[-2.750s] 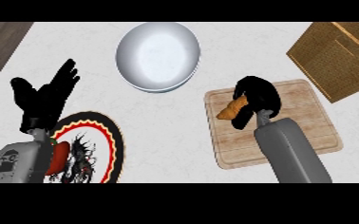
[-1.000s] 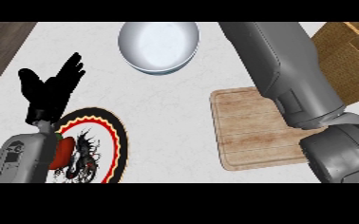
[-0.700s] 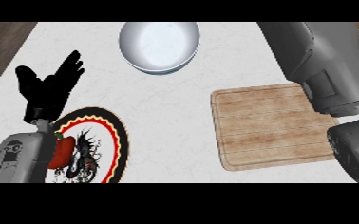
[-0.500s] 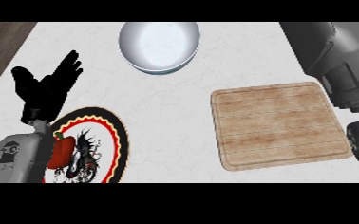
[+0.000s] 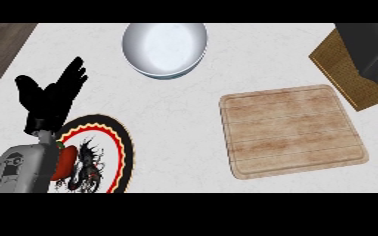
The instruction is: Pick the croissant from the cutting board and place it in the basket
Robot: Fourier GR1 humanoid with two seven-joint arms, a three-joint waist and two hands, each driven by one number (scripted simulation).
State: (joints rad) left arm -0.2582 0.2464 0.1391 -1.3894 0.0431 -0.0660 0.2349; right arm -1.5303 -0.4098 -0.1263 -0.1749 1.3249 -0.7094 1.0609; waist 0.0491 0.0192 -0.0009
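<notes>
The wooden cutting board lies bare at the right of the counter; no croissant shows anywhere. The woven basket sits at the right edge, partly cut off by the view. A piece of my grey right forearm covers its upper part, and the right hand itself is out of the picture. My left hand rests open at the left, fingers up, far from the board.
A white bowl stands at the top centre. A round plate with a red, black and yellow pattern lies at the lower left, with a red item on it beside my left forearm.
My right arm, first on the croissant over the board, has swung right toward the basket and mostly left the view. The board now lies bare. The left hand has barely moved.
</notes>
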